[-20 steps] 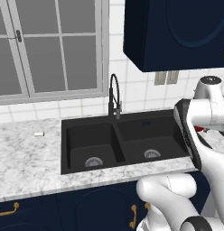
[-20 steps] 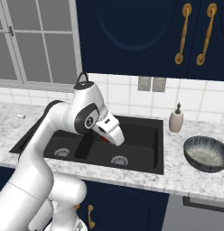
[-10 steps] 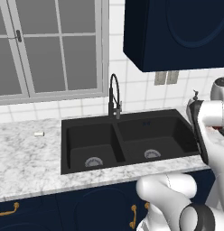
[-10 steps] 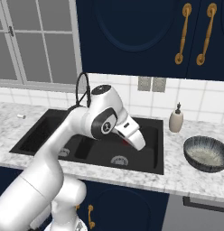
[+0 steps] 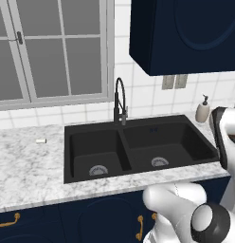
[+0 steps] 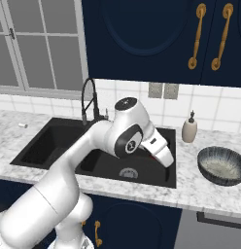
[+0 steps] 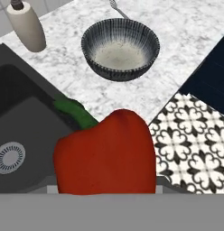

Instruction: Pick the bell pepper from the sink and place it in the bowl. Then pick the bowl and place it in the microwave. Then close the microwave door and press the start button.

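Pepper (image 7: 107, 153): red and shiny, green stem pointing up-left in the hand view, filling the low centre of that view, right up against the camera and off the sink floor.
Gripper (image 6: 167, 160): over the right basin in the right base view, angled down toward the right edge of the sink; fingertips hidden behind the pepper in the hand view, so presumably clamped on it, though contact itself cannot be seen.
Sink (image 5: 138, 147): matte black, two basins, silver drain in each; drain of the right basin showing at the lower left of the hand view.
Tap (image 5: 120, 100): black gooseneck, behind the divider between the basins.
Bowl (image 6: 222, 166): dark, ribbed, pale inside, standing upright on the marble counter (image 6: 200, 189) right of the sink; holding nothing; apart from the pepper, beyond it in the hand view.
Soap bottle (image 6: 189, 129): beige with dark pump, at the back of the counter between sink and bowl.
Fork (image 7: 117, 8): only partly visible, lying just behind the bowl.
Floor (image 7: 190, 135): black-and-white patterned tile, past the counter edge.
Arm (image 6: 93, 160): white, reaching from lower left across the sink front.
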Tool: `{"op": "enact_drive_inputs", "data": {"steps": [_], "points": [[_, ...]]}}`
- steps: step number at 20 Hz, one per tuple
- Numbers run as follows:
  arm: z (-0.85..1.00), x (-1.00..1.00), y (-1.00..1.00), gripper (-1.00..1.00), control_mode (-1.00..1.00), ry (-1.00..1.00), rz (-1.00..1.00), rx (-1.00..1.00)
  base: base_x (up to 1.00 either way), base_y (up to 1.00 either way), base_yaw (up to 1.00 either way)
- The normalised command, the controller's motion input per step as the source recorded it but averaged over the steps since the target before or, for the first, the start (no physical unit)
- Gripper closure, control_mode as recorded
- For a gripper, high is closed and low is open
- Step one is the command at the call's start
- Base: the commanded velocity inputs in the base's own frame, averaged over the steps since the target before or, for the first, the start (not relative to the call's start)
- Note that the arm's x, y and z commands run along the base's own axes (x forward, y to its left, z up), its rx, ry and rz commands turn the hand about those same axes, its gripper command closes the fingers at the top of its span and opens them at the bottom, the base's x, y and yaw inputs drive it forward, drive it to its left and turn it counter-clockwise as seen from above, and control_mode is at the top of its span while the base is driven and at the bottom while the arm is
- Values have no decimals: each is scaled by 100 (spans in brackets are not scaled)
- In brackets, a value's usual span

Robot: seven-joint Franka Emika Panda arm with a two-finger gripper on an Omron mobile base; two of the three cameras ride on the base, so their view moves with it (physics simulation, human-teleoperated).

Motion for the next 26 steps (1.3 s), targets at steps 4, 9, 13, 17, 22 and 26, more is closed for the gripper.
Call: {"op": "enact_drive_inputs", "data": {"steps": [4,9,13,17,22,26], "points": [[0,11,-49,100,-100,-6,-3,0,0,0,0],[0,25,-39,100,-100,-2,-5,0,0,0,0],[0,41,-46,100,-100,0,0,3,0,0,0],[0,41,-50,100,-100,0,0,3,0,0,0],[0,27,-45,100,-100,-1,0,2,0,0,0],[0,6,-50,100,-100,-5,0,4,0,0,0]]}}
